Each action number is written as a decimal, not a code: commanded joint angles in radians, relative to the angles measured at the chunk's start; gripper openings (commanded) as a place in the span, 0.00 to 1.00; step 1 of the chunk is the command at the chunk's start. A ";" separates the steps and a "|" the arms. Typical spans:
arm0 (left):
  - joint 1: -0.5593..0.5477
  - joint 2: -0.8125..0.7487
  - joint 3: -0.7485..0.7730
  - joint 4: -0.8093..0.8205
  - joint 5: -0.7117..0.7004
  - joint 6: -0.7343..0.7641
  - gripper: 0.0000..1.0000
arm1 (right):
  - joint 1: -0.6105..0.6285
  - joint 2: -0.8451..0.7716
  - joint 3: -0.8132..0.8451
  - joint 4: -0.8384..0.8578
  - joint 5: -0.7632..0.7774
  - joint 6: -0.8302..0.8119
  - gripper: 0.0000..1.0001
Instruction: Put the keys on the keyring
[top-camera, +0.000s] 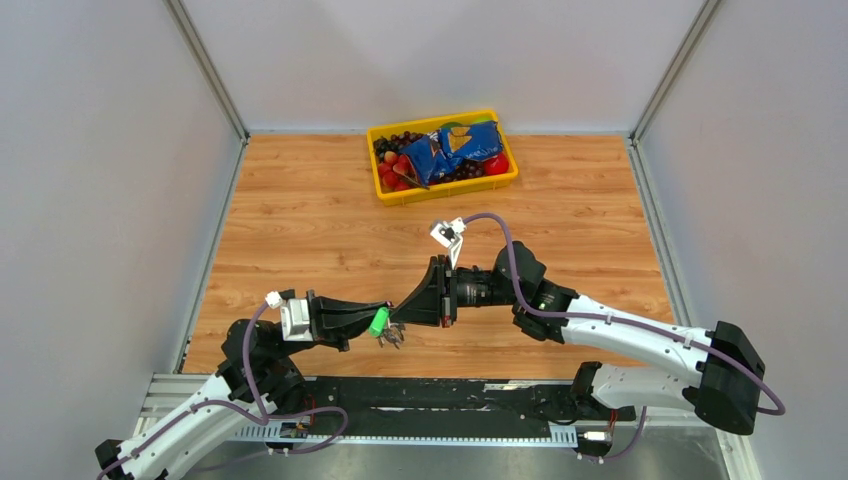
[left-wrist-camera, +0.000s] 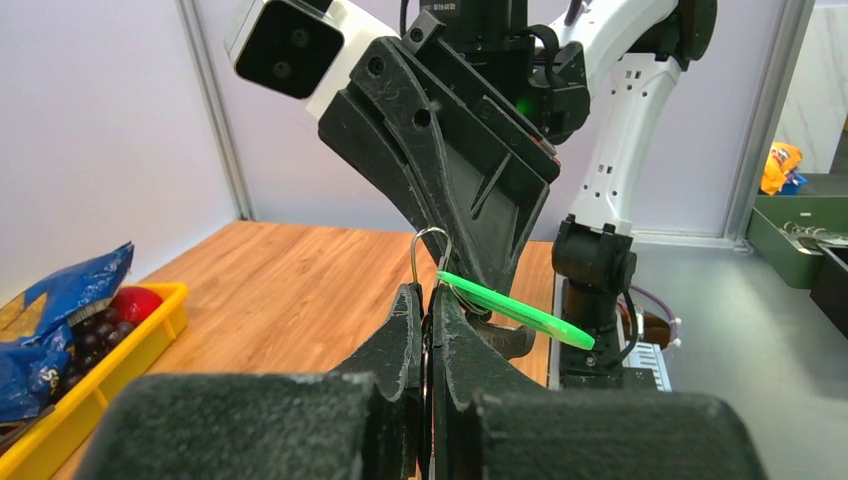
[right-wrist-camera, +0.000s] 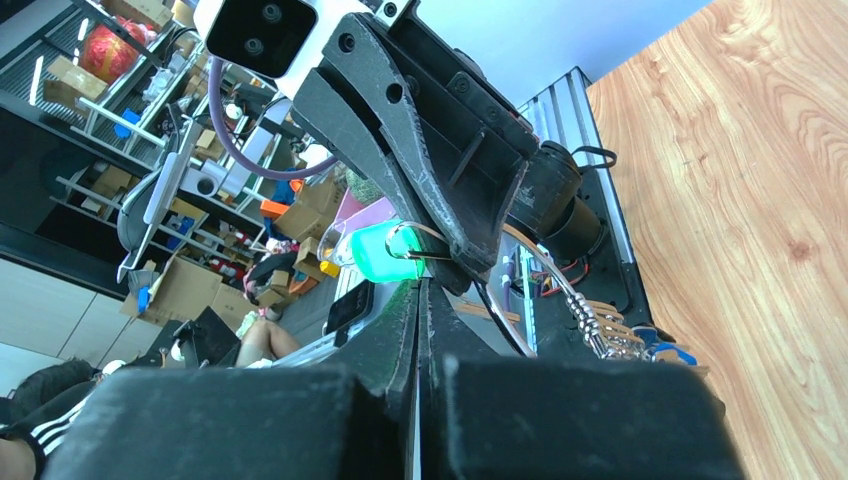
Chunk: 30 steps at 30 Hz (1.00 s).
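Keyring (left-wrist-camera: 431, 231) in the pinch of the left claw (left-wrist-camera: 427, 296); right claw (right-wrist-camera: 418, 296) tight together beside green-tagged key (right-wrist-camera: 385, 252).

The right gripper (right-wrist-camera: 420, 292) is seen from behind, its jaws pressed shut. Opposite, the left gripper (right-wrist-camera: 455, 262) is pointed down at it, almost tip to tip. Its jaws are likewise closed, and the thin wire keyring (right-wrist-camera: 548, 268) is pinched between them. A green key tag (right-wrist-camera: 385, 252) is found just above the right jaws' tips, joined to the wire. From the ring's other arc a bunch of small silvery keys (right-wrist-camera: 600, 330) is hung, with a blue tag (right-wrist-camera: 672, 353) among them. The wooden bench (right-wrist-camera: 760, 180) is shown at the right, tilted.
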 joint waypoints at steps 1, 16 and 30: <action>-0.002 -0.017 0.003 0.076 0.024 -0.012 0.01 | -0.008 -0.013 -0.015 0.060 0.016 0.025 0.00; -0.003 -0.003 -0.001 0.110 0.087 -0.022 0.00 | -0.026 -0.007 -0.007 0.071 0.018 0.064 0.00; -0.003 0.030 0.003 0.127 0.131 -0.029 0.01 | -0.049 0.003 0.006 0.083 0.026 0.089 0.00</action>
